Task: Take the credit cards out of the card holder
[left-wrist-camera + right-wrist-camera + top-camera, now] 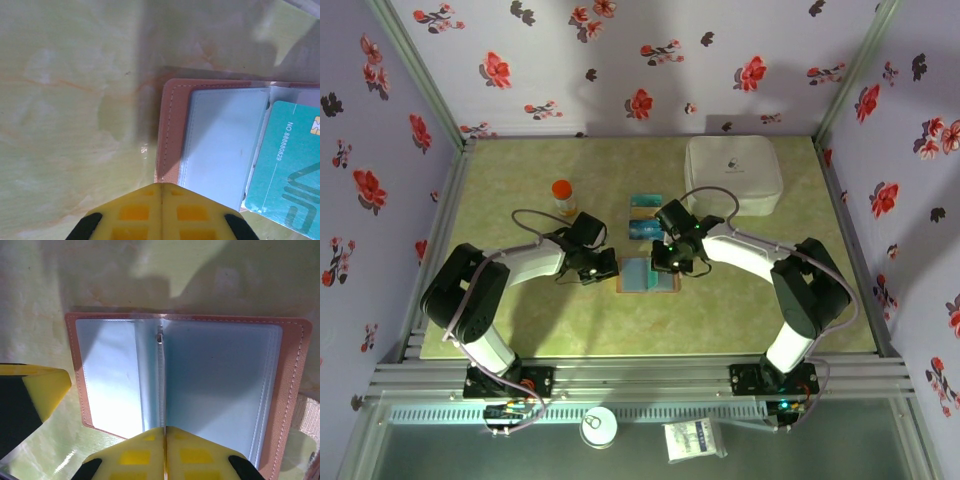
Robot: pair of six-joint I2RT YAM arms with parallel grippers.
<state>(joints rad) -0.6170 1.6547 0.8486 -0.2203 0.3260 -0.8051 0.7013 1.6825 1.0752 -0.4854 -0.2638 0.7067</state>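
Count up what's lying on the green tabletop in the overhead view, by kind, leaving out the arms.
credit cards: 3
card holder: 1
orange-topped bottle: 1
white box: 1
Total: 6

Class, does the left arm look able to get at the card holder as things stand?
Probably yes. The left end effector, shut, sits right at the tan left rim of the card holder, with nothing between them. The right end effector is at the holder's centre line, leaving that side free.
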